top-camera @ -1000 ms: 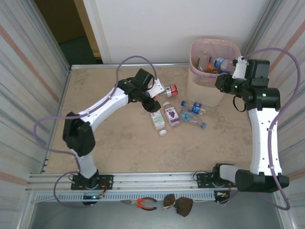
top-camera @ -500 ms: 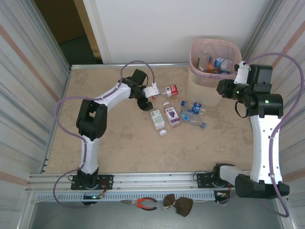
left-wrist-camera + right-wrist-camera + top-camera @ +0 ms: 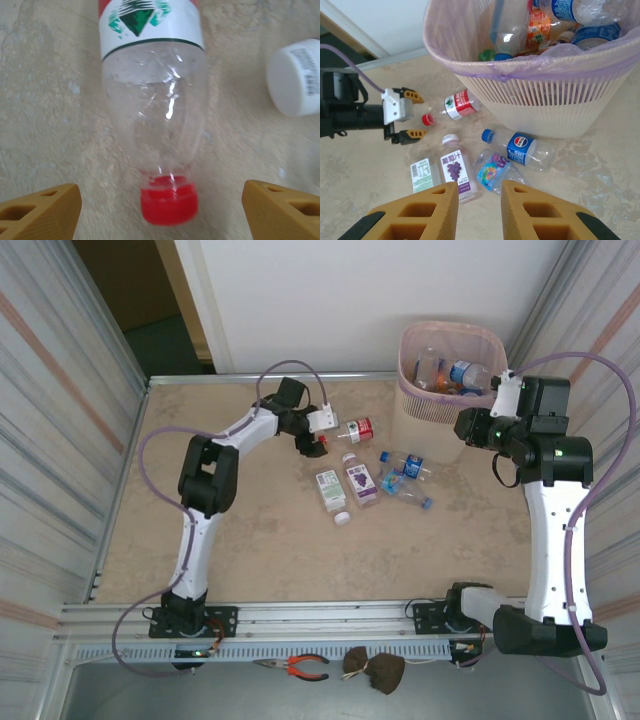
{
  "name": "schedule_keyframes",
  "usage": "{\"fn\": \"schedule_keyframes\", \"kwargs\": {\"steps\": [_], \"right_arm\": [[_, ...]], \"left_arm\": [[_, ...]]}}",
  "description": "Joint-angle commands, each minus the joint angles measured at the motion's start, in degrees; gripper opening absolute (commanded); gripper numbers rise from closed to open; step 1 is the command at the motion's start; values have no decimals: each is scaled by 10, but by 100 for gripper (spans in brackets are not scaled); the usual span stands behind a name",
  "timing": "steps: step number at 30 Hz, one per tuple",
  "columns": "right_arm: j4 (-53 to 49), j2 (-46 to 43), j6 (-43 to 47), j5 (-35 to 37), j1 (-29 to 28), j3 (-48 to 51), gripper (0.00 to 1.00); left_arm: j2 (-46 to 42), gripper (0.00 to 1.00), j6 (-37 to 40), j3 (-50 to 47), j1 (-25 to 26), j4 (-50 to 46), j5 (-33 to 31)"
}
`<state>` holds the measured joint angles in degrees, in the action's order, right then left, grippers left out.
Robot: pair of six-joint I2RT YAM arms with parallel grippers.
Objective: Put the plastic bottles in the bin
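The clear bottle with the red cap (image 3: 152,100) is lying on its side on the table (image 3: 250,530), near the middle of the far edge. It is to the left of the bin (image 3: 440,405), which is standing in the far right corner. Its long axis is running straight away from the left gripper (image 3: 419,115), with the cap end nearest. The fingers (image 3: 40,212) of this gripper are standing wide apart, 1 on each side of the cap, not touching it. We are judging the left arm to be clearly the nearer one. The right gripper (image 3: 476,192) is hanging just beside the bin, its fingers almost together and holding nothing.
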<state>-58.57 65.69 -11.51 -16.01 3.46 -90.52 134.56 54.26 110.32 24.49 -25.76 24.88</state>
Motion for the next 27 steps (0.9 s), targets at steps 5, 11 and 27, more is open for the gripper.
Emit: {"fn": "schedule_keyframes", "kwargs": {"steps": [5,11,27], "right_arm": [[2,-2,-8,12,0,3,28],[6,5,-8,12,-1,7,28],[6,-6,-11,14,-1,2,28]], "left_arm": [[41,83,6,52,1,-24,17],[52,71,3,54,4,-33,13],[50,39,16,65,12,-58,9]]}}
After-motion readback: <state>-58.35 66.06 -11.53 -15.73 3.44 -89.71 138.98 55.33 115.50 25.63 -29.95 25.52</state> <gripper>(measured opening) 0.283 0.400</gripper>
